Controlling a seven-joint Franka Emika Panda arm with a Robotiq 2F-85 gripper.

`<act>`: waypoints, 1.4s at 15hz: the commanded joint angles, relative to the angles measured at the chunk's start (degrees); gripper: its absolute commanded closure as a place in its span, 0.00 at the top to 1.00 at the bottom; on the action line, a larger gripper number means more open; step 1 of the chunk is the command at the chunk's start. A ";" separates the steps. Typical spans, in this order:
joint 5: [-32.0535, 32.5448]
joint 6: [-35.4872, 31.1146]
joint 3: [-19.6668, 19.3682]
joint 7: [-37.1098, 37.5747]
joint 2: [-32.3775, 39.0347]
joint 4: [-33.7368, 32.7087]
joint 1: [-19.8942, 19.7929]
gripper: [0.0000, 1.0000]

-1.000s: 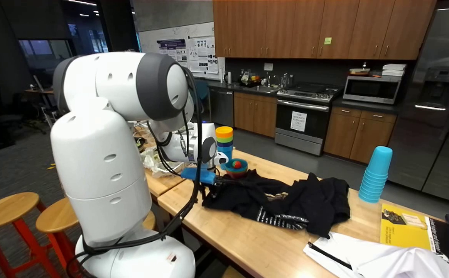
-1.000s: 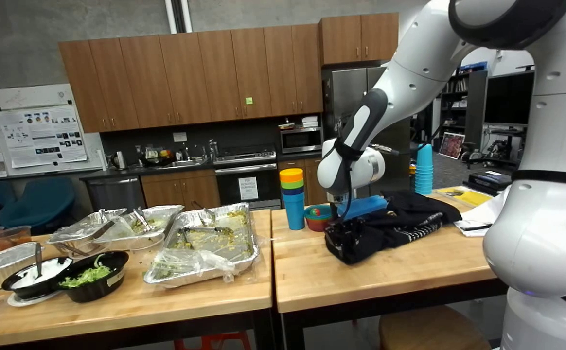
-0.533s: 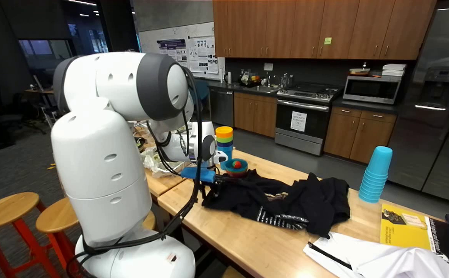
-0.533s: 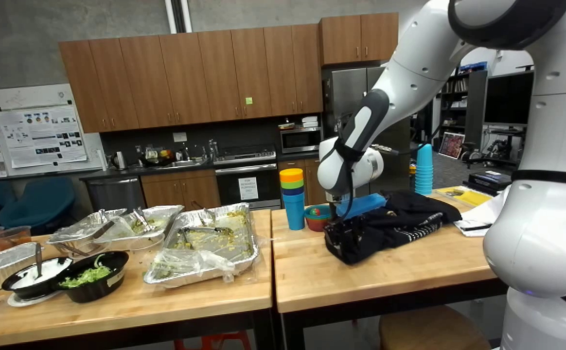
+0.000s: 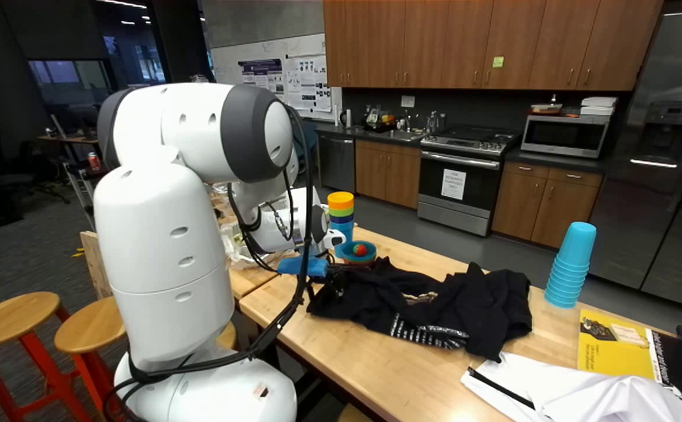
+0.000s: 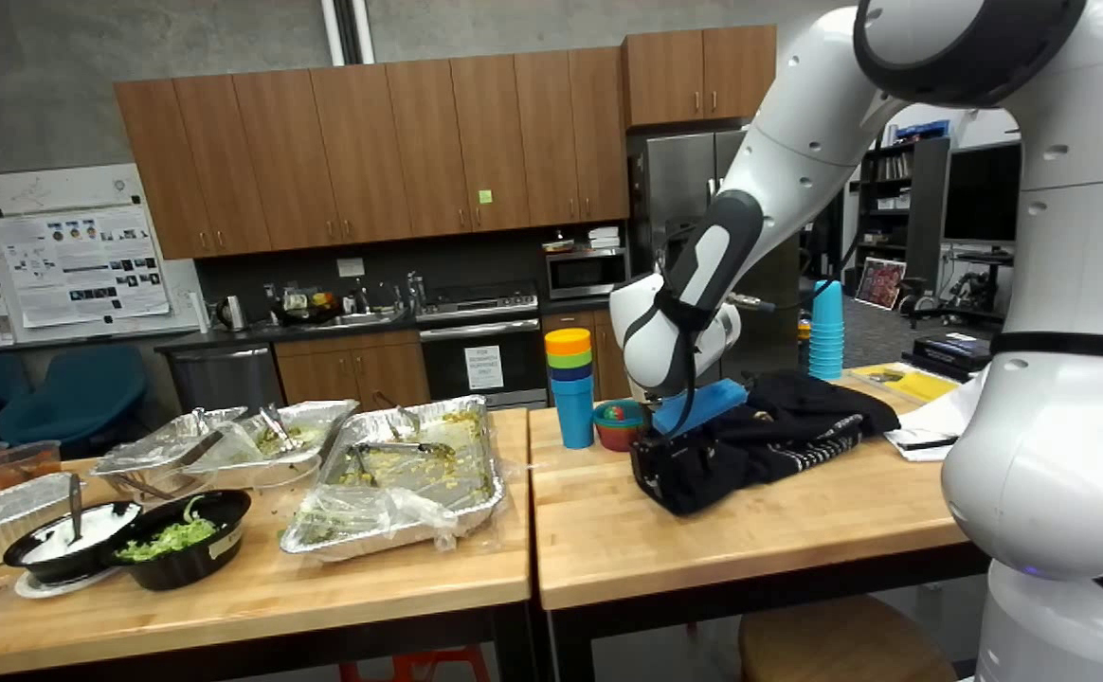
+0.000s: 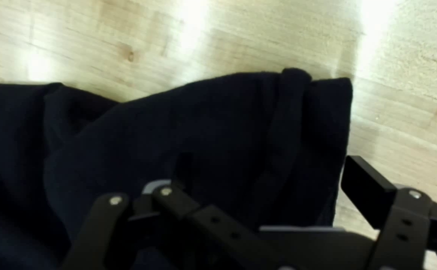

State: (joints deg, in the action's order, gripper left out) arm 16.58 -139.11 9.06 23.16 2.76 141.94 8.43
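"How far along?"
"Early, I'd judge: the black printed garment lies bunched on the worktop, unheld; gripping it seems left. The pincer stands wide over its end."
"Which view shows that?"
"Most clearly the wrist view: 2 parted fingers, 1 past the garment's edge. Only the exterior views show the strawberry in the bowl beside the garment."

Wrist view crops the black garment, seemingly blurred.
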 commanded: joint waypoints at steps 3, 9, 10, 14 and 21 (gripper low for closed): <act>1.58 0.87 -0.65 1.23 3.43 -2.38 1.08 0.80; 1.43 0.56 -0.88 1.39 4.13 -3.13 1.85 0.46; 1.22 0.50 -0.84 1.46 4.08 -3.20 2.03 0.37; 0.52 0.89 -1.29 1.55 3.67 -3.61 1.86 0.05; -7.88 3.75 -0.89 -5.21 0.24 -5.02 1.18 0.03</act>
State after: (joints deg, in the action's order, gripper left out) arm 12.19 -138.03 8.04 21.84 5.90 137.60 9.77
